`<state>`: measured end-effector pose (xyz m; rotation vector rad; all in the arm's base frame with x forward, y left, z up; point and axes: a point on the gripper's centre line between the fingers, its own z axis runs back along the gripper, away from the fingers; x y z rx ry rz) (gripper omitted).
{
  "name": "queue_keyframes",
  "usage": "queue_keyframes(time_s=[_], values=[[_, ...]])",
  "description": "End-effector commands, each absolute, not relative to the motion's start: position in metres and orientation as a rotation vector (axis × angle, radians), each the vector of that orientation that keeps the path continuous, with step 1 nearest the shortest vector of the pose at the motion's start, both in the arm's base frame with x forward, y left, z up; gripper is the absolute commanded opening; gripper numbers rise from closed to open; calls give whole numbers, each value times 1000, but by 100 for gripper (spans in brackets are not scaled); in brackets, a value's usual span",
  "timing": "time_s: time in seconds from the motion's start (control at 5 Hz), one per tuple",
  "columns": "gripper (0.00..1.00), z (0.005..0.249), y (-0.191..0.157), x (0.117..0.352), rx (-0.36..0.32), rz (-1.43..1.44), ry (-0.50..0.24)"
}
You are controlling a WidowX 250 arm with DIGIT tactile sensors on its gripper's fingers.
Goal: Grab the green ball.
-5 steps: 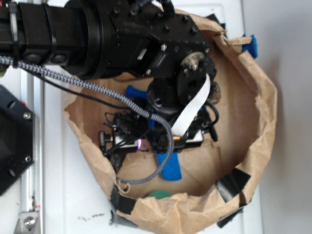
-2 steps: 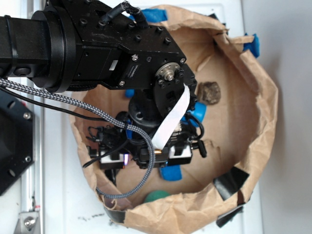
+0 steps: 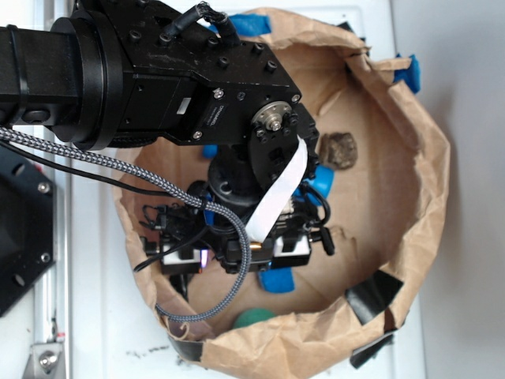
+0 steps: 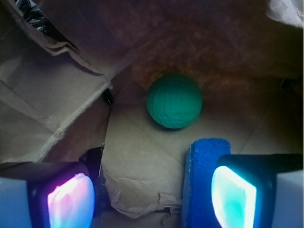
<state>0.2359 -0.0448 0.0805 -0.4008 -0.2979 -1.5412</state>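
Observation:
The green ball (image 4: pixel 174 100) rests on the brown paper floor, ahead of my gripper (image 4: pixel 152 199) in the wrist view. In the exterior view the green ball (image 3: pixel 254 318) peeks out by the near rim of the paper nest, below my gripper (image 3: pixel 229 260). The gripper is open, its two lit pads wide apart with paper and part of a blue sponge between them. The ball lies beyond the fingertips, untouched, slightly toward the right pad (image 4: pixel 233 197).
A blue sponge (image 4: pixel 204 175) lies on the floor just inside the right pad, also visible as a blue sponge (image 3: pixel 276 279) in the exterior view. A brown rock (image 3: pixel 338 150) sits at the back right. Crumpled paper walls (image 3: pixel 426 181) ring the area.
The arm moved left and toward the near rim between one second ago and 0.4 s ago, uncovering the rock. Since then nothing has moved.

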Motion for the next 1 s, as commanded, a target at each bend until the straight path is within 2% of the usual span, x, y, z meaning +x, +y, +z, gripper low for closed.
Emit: queue_keyframes(time_s=[0.0, 0.2, 0.4, 0.8], values=[[100, 91, -50, 248, -274, -1586, -346], [100, 92, -52, 250, -269, -1611, -354], [100, 88, -57, 256, -226, -1622, -368], [100, 81, -61, 272, -241, -1600, -344]])
